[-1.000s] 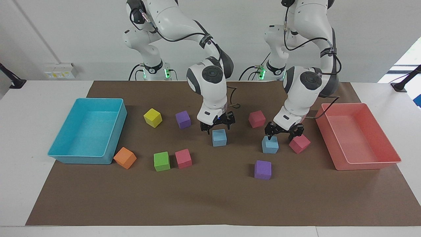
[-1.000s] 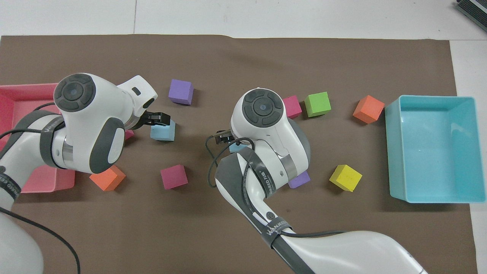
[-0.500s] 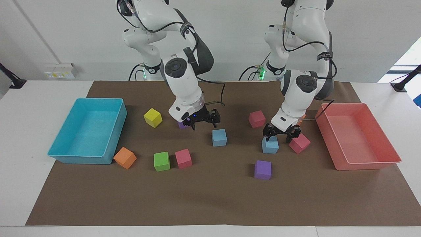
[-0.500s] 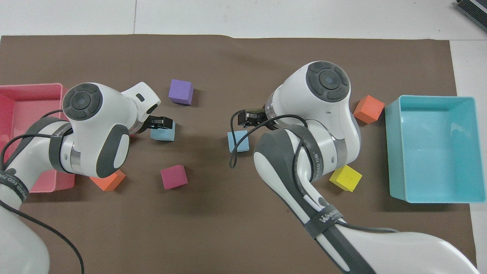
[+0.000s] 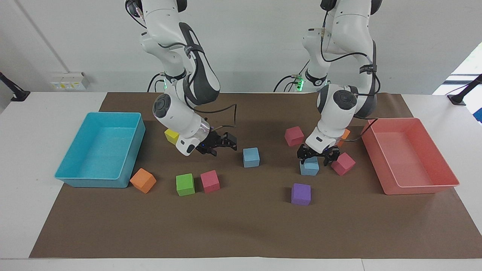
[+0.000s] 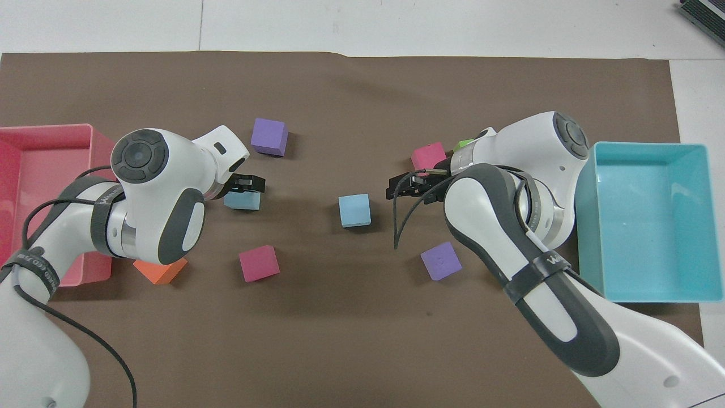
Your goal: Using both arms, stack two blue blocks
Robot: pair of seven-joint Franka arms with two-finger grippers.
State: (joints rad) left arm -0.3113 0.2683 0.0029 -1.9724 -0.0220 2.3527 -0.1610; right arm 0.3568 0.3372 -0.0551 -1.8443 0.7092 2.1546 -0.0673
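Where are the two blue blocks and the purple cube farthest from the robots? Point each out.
Blue block in mid-table [image 5: 251, 157]: facing view, its front face.
Blue block under the left gripper [image 5: 309, 169]: facing view, its front face.
Purple cube [image 5: 301, 194]: facing view, its front face.

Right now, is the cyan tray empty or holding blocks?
Empty. The cyan tray shows only its bare floor in both views; the closest cube, the orange block, sits outside on the mat at its corner.

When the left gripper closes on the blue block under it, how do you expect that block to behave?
The blue block looks like matte foam, so probably light and slightly squashy. Its flat faces should grip well, not roll. The left gripper stands open over it; a pink block sits close beside.
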